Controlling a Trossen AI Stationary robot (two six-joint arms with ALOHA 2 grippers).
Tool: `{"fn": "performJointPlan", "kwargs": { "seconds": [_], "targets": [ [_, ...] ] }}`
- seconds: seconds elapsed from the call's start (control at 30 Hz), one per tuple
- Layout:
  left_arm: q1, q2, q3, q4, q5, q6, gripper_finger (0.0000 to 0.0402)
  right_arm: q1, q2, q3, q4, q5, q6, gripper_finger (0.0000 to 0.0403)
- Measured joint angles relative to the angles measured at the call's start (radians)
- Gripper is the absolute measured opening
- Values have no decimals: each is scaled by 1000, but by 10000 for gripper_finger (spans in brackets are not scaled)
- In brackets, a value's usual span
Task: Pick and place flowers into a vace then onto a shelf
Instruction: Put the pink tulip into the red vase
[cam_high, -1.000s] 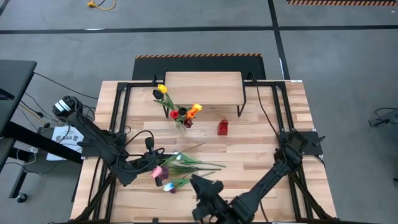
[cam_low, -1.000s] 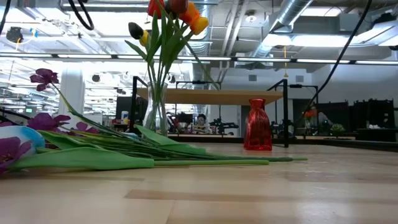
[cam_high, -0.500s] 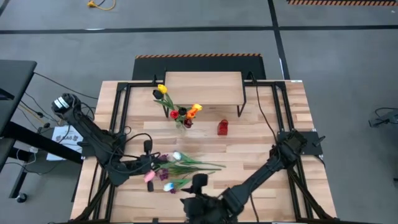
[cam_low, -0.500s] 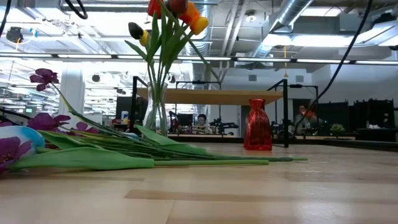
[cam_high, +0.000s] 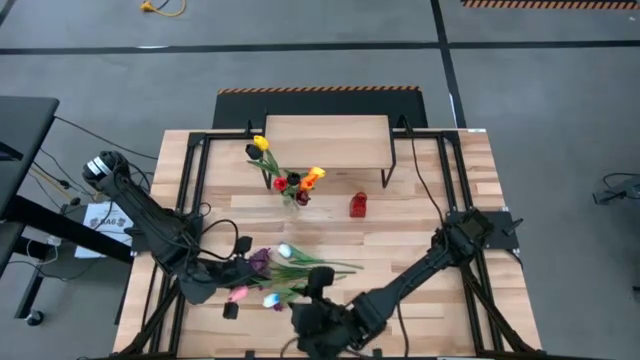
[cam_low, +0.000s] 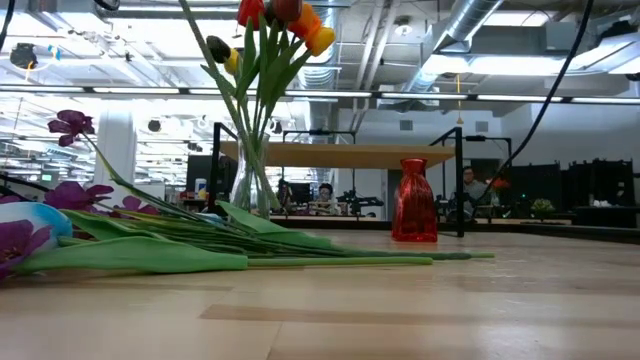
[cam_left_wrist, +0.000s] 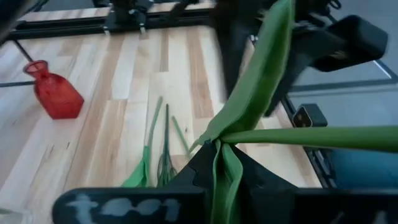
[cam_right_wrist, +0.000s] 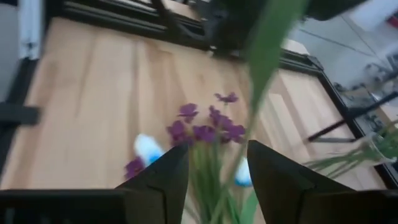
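Wooden planks of the surface (cam_high: 420, 240) carry a job part done: a clear vase (cam_high: 293, 198) stands in front of the shelf (cam_high: 326, 141) with several tulips upright in it, a small red vase (cam_high: 358, 206) stands just beside it to the right, and the rest of the flowers (cam_high: 285, 265) lie in a loose heap near the front edge. Over the past second the left end effector (cam_high: 232, 296) has drawn back toward the front of the surface, taking a pink-headed tulip (cam_high: 238, 293) with it; its wrist view shows the jaws closed on the green stem (cam_left_wrist: 224, 180), a long leaf fanning up past the camera. In the same second the right end effector (cam_high: 318, 290) has turned and come down over the stem end of the heap, and its fingers (cam_right_wrist: 163, 180) stand partly open with green stems between them, the gap narrowing; whether they have pinched anything yet cannot be told. Purple sprigs (cam_right_wrist: 208, 127) and a pale blue-white head (cam_right_wrist: 148, 147) lie just ahead of it. Judging by this, one more bloom is coming out of the heap, perhaps with the right arm steadying the stems, while the move to the shelf is not yet begun.
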Motion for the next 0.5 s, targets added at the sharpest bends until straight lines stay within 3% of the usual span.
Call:
{"fn": "performJointPlan", "kwargs": {
  "seconds": [0.17, 0.37, 0.5],
  "targets": [
    [1, 47, 21, 1, 2, 25, 0, -50, 0, 0, 8, -9, 14, 163],
    [2, 69, 31, 6, -6, 34, 0, -99, 0, 0, 41, -139, 12, 169],
    [2, 69, 32, 5, -24, 38, 0, -98, 0, 0, 65, -152, -12, 165]
  ]
}}
